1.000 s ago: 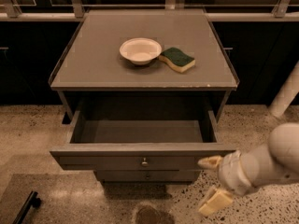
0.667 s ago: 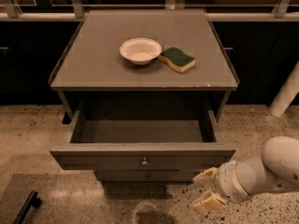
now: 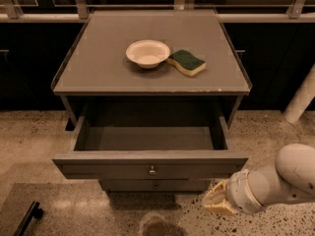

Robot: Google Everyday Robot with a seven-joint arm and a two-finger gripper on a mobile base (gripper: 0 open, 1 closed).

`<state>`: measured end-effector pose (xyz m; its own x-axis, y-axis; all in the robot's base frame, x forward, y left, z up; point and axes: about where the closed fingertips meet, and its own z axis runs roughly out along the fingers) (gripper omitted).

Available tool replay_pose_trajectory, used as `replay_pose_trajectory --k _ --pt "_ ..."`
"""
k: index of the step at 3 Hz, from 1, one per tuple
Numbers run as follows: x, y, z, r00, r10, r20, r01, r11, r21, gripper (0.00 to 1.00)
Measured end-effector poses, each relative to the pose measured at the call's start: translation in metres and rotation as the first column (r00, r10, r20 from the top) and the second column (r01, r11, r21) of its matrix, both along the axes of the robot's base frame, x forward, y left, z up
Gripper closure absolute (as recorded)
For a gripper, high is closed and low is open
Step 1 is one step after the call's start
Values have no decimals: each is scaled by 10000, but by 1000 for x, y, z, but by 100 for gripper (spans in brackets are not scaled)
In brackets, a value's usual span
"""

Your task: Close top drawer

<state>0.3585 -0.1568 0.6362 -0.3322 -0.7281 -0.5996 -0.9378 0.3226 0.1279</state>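
Jutting beyond the counter (image 3: 98, 68), the top drawer (image 3: 147, 163) is unclosed; the end effector (image 3: 216, 204), opening unclear, hangs below the front-right corner.

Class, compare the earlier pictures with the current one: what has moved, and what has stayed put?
The gripper dropped lower, below the right front corner of the top drawer. Nothing was grasped. The drawer stayed open; bowl and sponge did not move.

Matt top drawer (image 3: 147, 162); smooth plastic jaws, lower right.
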Motion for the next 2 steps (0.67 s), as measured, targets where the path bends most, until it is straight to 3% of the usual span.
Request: replay_pose_trajectory --k 1,2 --pt "9 3 -2 9999 -29 131 29 10000 14 100" --pt "38 9 -6 9989 167 446 -170 9998 78 100"
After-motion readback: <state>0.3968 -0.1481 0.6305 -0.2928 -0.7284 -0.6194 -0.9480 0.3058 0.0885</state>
